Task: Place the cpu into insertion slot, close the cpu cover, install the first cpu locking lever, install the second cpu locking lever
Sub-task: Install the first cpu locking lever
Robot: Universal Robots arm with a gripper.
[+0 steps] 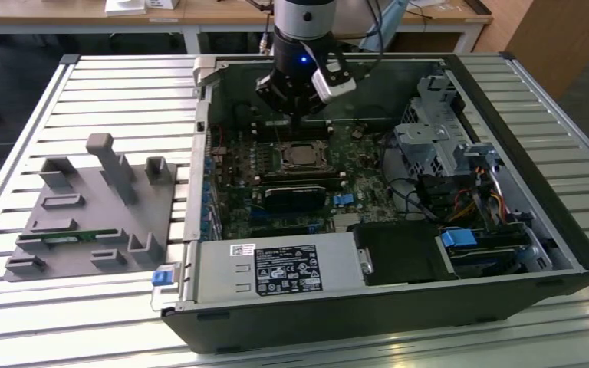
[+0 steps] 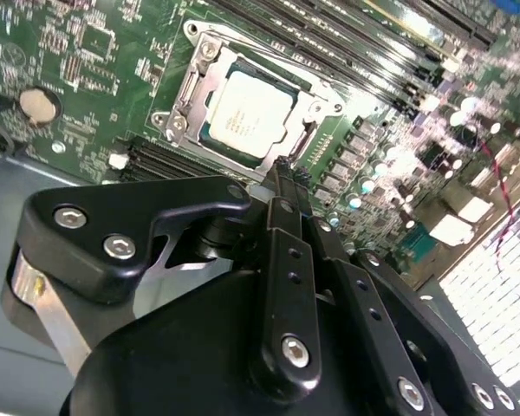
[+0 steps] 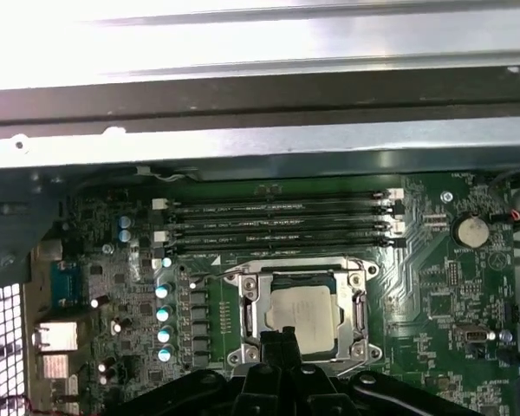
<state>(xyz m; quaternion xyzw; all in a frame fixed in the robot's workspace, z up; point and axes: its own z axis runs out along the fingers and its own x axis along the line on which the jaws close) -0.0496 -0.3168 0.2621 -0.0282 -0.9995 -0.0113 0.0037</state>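
The black gripper (image 1: 292, 115) hangs inside the open black computer case (image 1: 540, 253), above the far part of the green circuit board (image 1: 361, 180); its dark fingers (image 2: 288, 186) look pressed together with nothing between them (seen best in the second wrist view). Just past the fingertips, the small flat silver-grey cpu (image 2: 245, 111) sits in the square pale-rimmed insertion slot (image 2: 210, 143), with the thin silvery cpu cover (image 2: 316, 102) framing it. In the first wrist view the cpu (image 3: 298, 314) lies beside the long black memory slots (image 3: 277, 227). A grey moulded fixture tray (image 1: 90, 215) rests on the slatted table (image 1: 120, 84), well apart at the exterior view's left.
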